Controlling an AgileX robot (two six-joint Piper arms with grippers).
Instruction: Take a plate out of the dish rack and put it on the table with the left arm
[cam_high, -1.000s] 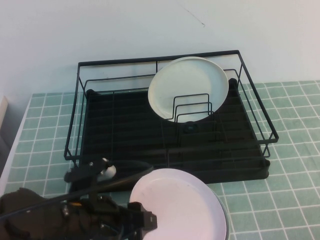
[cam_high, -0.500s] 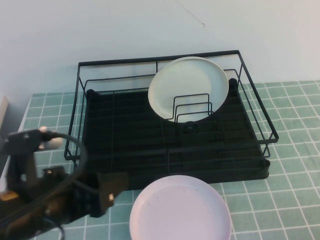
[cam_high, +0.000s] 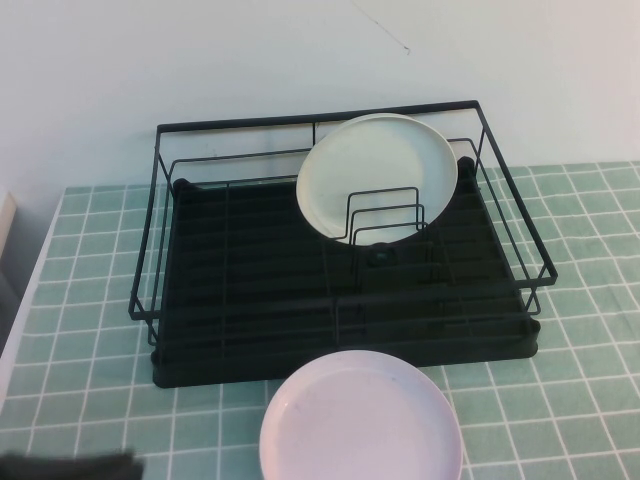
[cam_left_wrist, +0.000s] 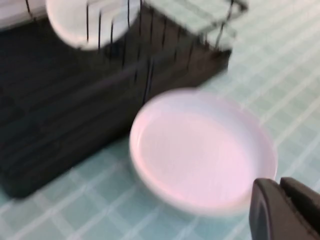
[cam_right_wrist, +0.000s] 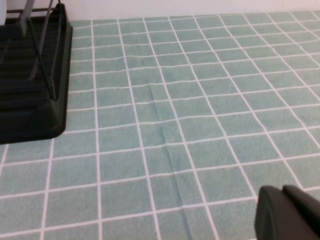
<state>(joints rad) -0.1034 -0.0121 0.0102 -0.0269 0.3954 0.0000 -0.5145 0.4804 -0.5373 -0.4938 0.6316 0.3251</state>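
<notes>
Lying flat on table (cam_high: 90, 300), pink plate (cam_high: 361, 419) sits just in front of dish rack (cam_high: 340, 330), untouched. Cream-white plate (cam_high: 378, 175) stands upright in rack dividers. Left gripper (cam_left_wrist: 286, 206) raised high, off to the left of pink plate, fingers closed, empty. Right gripper (cam_right_wrist: 290, 212) above bare tiles, well apart from rack, fingers together, empty.

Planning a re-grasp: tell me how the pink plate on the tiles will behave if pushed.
The pink plate looks glossy and rigid, so it would probably slide rather than bend. It lies flat on the table, so tipping seems unlikely. Its low rim probably offers little purchase.
</notes>
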